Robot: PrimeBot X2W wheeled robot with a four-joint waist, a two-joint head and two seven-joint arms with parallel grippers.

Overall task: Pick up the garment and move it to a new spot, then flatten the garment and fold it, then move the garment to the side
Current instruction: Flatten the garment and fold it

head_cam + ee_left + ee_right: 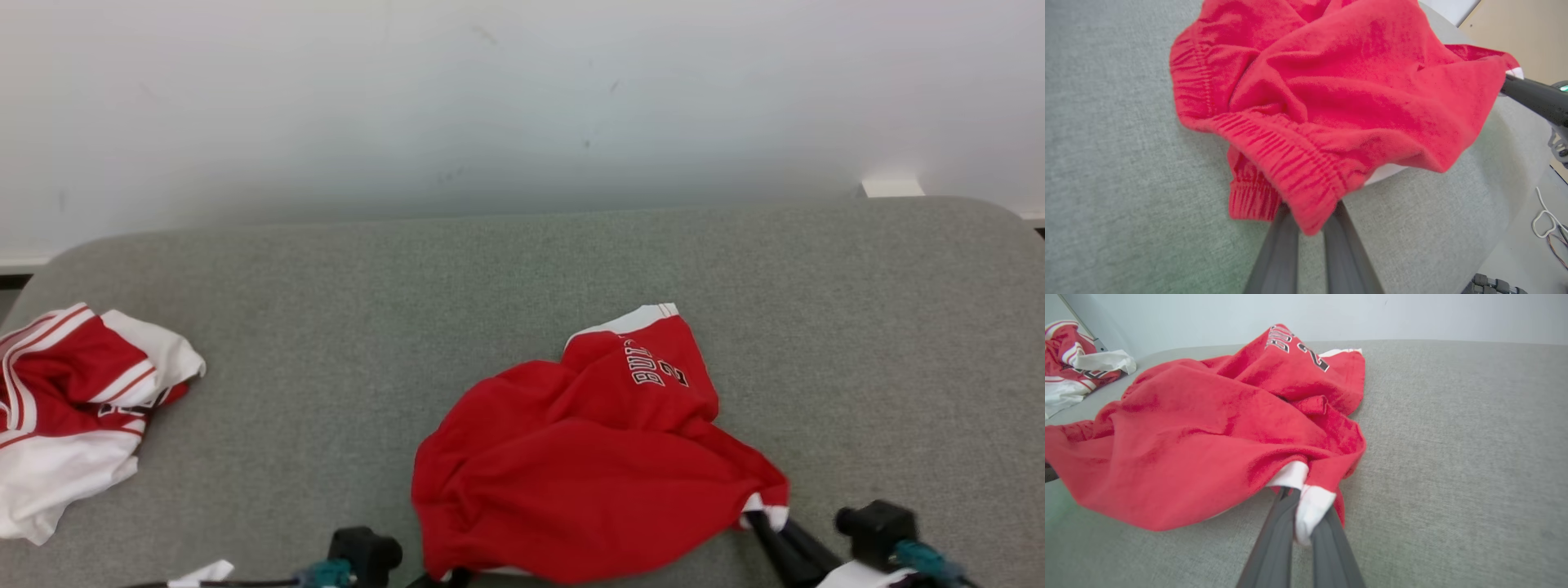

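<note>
A: Where's the red garment [588, 465]?
B: Crumpled on the grey cushion [816, 327], toward six o'clock in the head view.
A: And the fingers?
B: Both closed tight. The left gripper [1308, 222] pinches the ribbed waistband at the garment's seven o'clock; the right gripper [1300, 506] clamps a white-trimmed corner at four o'clock. A red-and-white garment [73, 408] lies apart at eight o'clock.

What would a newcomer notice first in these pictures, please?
The crumpled red shorts toward the near edge of the grey padded table, with the left gripper shut on their waistband and the right gripper shut on a white-trimmed hem corner. A second red-and-white garment lies bunched at the table's left edge.
</note>
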